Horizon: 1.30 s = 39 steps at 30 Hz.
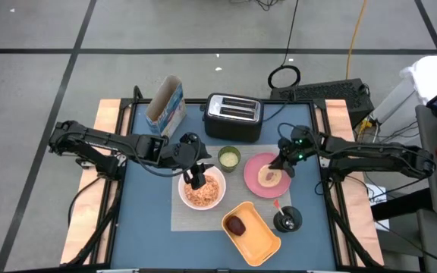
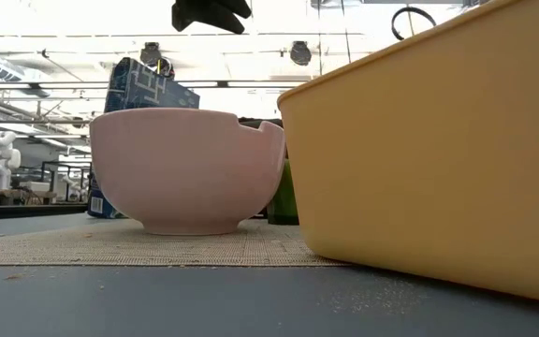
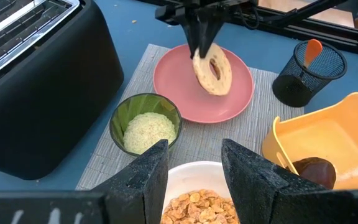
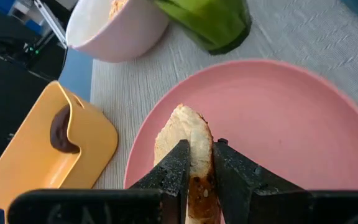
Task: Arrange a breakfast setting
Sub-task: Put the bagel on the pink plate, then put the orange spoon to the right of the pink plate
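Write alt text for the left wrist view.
The right gripper holds a round toasted bread piece tilted over a pink round plate on a grey placemat. Nearer, the left gripper hangs open over a white bowl of cereal flakes, beside a small green cup of pale grains.

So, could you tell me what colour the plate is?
Pink plate, clearest in the left wrist view.

Cup (image 1: 228, 158) between bowl (image 1: 202, 190) and plate (image 1: 267, 174)
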{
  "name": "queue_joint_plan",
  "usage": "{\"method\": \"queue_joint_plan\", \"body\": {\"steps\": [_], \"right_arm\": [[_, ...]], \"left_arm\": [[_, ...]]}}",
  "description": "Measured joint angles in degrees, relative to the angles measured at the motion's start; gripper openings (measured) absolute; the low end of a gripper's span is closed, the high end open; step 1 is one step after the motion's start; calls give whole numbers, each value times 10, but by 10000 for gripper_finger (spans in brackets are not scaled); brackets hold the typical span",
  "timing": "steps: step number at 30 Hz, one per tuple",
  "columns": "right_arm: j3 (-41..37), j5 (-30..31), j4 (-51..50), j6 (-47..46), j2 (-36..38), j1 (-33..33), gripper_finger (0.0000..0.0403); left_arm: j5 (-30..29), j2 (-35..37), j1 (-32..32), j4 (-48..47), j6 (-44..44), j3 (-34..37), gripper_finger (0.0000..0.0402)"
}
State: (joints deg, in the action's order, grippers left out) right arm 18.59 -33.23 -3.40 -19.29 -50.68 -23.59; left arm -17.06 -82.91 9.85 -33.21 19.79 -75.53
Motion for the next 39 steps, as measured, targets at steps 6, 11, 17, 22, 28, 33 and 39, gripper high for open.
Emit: {"method": "queue_joint_plan", "body": {"steps": [6, 11, 17, 22, 28, 33, 39], "right_arm": [[-11, 3, 12, 0, 0, 9, 57], [-20, 5, 36, 0, 0, 9, 57], [-28, 41, 34, -1, 0, 10, 63], [-28, 66, 35, 7, 0, 9, 86], [-28, 66, 35, 6, 0, 9, 128], [-28, 112, 35, 8, 0, 9, 165], [-28, 125, 37, 9, 0, 9, 215]], "left_arm": [[0, 0, 0, 0, 0, 0, 154], [0, 0, 0, 0, 0, 0, 154], [0, 0, 0, 0, 0, 0, 154], [0, 0, 0, 0, 0, 0, 154], [0, 0, 0, 0, 0, 0, 154], [0, 0, 0, 0, 0, 0, 154], [0, 0, 0, 0, 0, 0, 154]]}}
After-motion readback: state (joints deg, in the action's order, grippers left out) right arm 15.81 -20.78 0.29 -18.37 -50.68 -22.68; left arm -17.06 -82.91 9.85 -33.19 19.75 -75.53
